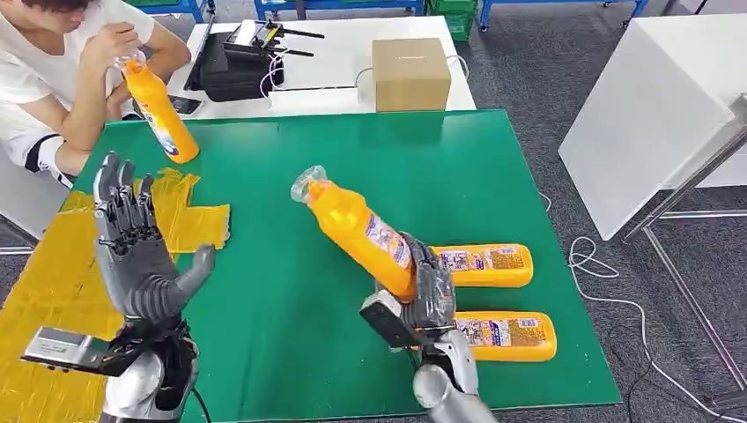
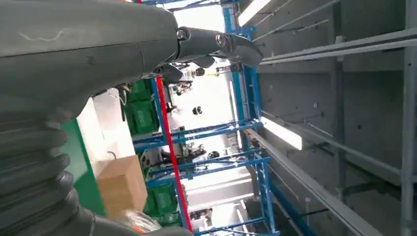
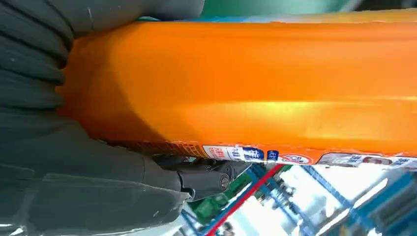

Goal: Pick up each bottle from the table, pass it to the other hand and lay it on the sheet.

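Right hand [image 1: 429,295]: at 5 o'clock of the head view, fingers wrapped round the lower body of the held bottle [image 1: 361,229]; grey thumb and ribbed cover pressed against the orange wall in the right wrist view [image 3: 246,83].
Held bottle: orange, lifted off the table, tilted with its clear-wrapped cap toward 11 o'clock, base down in the hand.
Left hand [image 1: 136,251]: at 8 o'clock, raised, palm turned inward, fingers spread wide and upright, holding nothing; thumb pointing toward 2 o'clock.
Table [image 1: 352,159]: green top, filling the centre of the head view.
Sheet [image 1: 53,291]: yellow, at 8 to 9 o'clock of the table, partly behind the left hand, wrinkled along its far edge.
Lying bottles: two, orange, on their sides at 4 o'clock; nearer bottle [image 1: 506,335] just beside the right wrist, farther bottle [image 1: 484,264] parallel to it, near but apart.
Person [image 1: 53,79]: seated at 10 o'clock, white shirt, a fourth orange bottle [image 1: 163,110] standing in front, base on the table edge.
Cardboard box [image 1: 410,73]: at 12 o'clock, on the white table beyond the green one.
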